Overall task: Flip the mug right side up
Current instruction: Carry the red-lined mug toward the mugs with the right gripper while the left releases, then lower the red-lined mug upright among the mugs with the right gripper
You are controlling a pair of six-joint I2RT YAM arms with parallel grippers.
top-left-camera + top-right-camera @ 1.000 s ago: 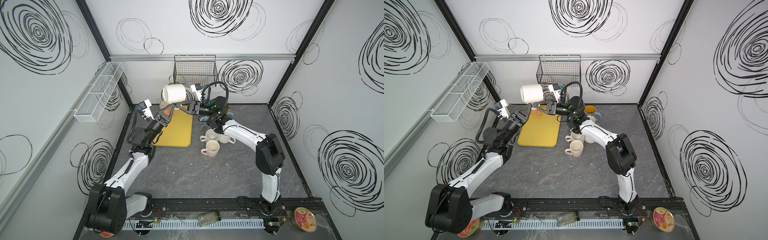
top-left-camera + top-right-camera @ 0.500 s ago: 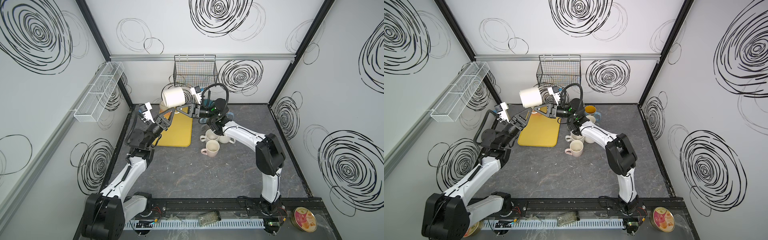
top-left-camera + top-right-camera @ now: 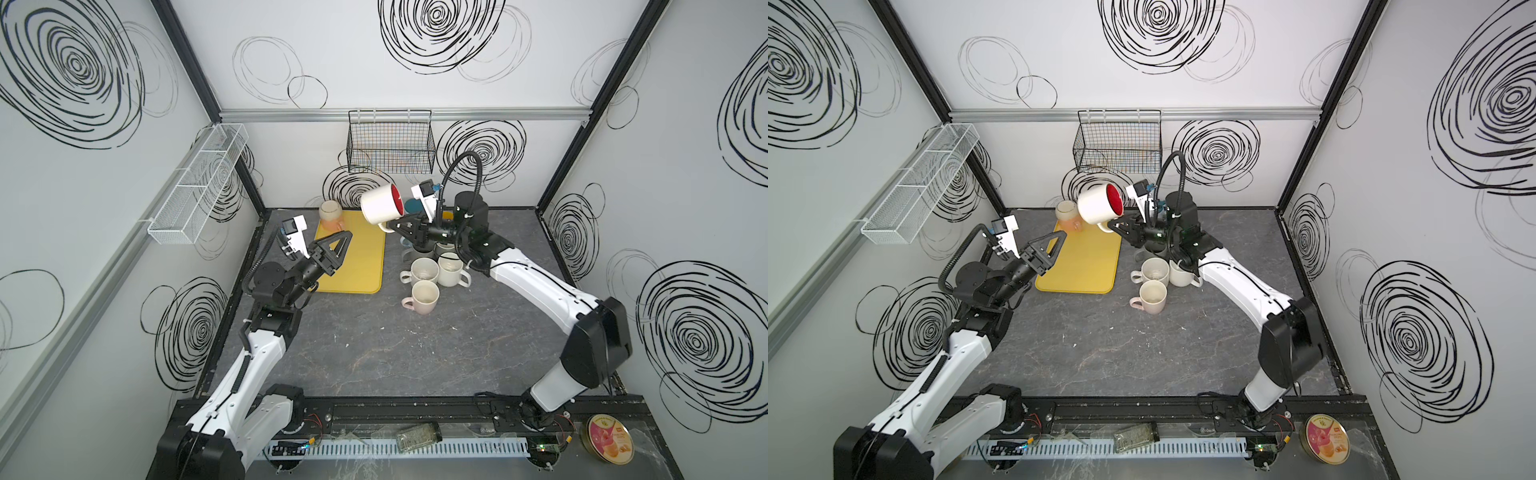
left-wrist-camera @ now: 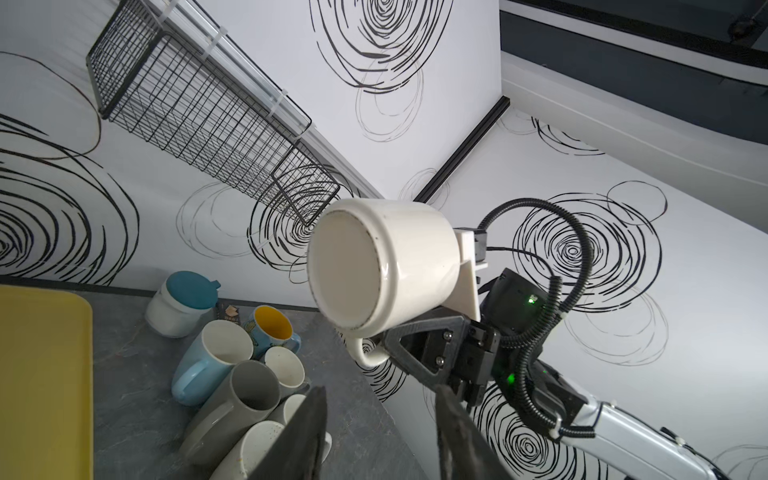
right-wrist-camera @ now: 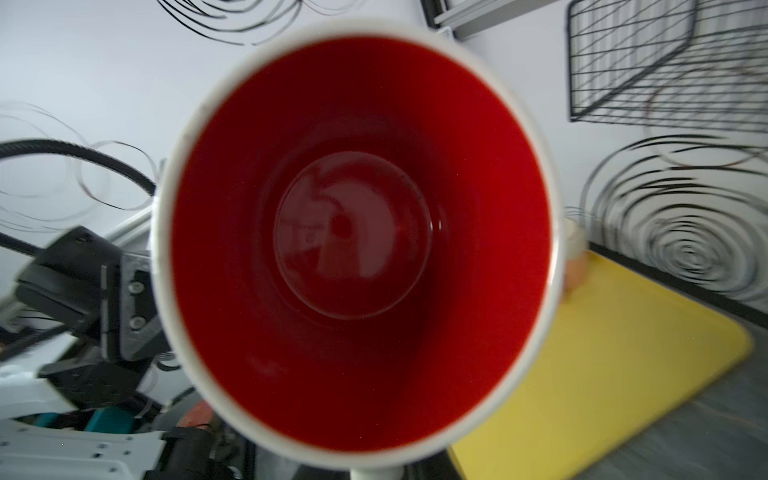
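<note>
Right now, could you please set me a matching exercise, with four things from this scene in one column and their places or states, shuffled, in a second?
Things
1. white mug, red inside
2. left gripper
3. pink mug
4. wire basket

Places or states
A. hangs on the back wall
B. stands upright on the table
C. open, holding nothing
D. held in the air by its handle in the right gripper

Pairs: 1-D, 2-C, 3-B, 4-A
</note>
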